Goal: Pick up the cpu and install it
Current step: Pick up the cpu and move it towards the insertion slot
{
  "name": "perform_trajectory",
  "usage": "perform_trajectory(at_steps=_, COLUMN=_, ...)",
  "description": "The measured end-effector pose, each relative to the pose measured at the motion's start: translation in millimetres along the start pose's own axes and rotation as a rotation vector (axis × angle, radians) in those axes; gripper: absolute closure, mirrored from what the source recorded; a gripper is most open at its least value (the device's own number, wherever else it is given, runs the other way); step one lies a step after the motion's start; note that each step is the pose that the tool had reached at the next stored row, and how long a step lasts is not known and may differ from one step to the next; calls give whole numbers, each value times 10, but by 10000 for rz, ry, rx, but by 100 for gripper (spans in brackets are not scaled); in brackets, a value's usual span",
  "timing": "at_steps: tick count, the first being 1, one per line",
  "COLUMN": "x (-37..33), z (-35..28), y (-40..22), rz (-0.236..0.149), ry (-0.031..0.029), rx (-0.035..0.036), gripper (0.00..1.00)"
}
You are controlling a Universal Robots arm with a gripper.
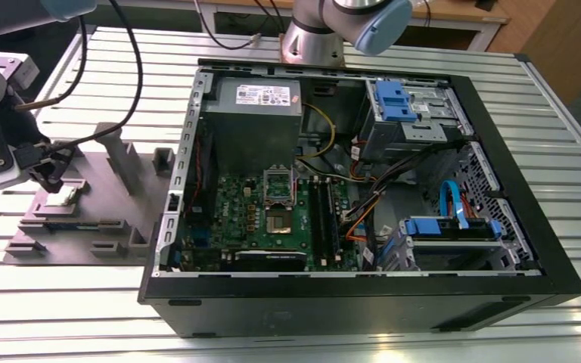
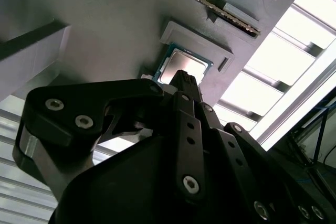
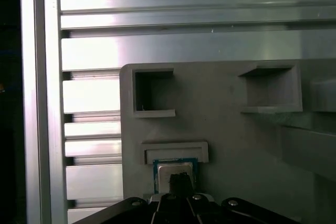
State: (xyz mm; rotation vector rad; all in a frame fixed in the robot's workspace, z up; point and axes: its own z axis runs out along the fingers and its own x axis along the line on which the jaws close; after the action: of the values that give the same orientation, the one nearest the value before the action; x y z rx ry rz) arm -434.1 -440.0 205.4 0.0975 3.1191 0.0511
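- Off to the exterior view's left, on the grey tray (image 1: 109,200) beside the open computer case (image 1: 371,302): cpu (image 2: 181,65) lying flat in its pocket.
- Right over it, gripper (image 2: 185,80), tips pinched together, empty.
- Touching or not, can't tell.

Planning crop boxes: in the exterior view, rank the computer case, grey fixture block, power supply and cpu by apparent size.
Largest to smallest:
1. computer case
2. grey fixture block
3. power supply
4. cpu, by far the smallest
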Motion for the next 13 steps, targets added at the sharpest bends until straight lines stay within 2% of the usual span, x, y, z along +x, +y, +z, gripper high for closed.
perform_trajectory(at_steps=6, x=-3, z=38, y=-7, rz=0, ry=-2, rx=-1, gripper=90)
perform_trajectory(at_steps=13, x=-3, z=40, y=-7, rz=1, ry=-1, rx=-1, gripper=89)
